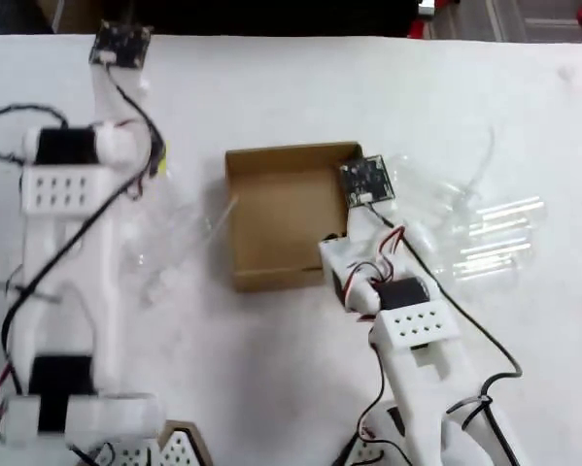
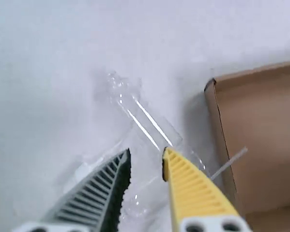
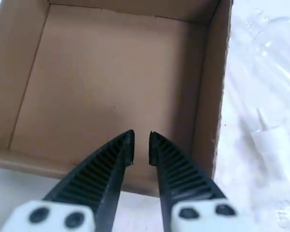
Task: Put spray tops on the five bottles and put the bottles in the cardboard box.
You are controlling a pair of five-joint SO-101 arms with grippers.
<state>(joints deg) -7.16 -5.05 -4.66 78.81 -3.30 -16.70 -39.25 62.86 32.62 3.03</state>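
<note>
Now clear bottle (image 2: 149, 126) lies flat; left gripper (image 2: 146, 154) part-open, right gripper (image 3: 141, 141) barely open, both empty.

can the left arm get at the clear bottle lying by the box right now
Probably yes: the left gripper is open and the bottle lies just ahead of it with nothing between. The box sits off to one side, not in the way.

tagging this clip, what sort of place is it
Likely a robotics lab bench: left arm and right arm on a white table, with a box and clear bottles set out.
</note>
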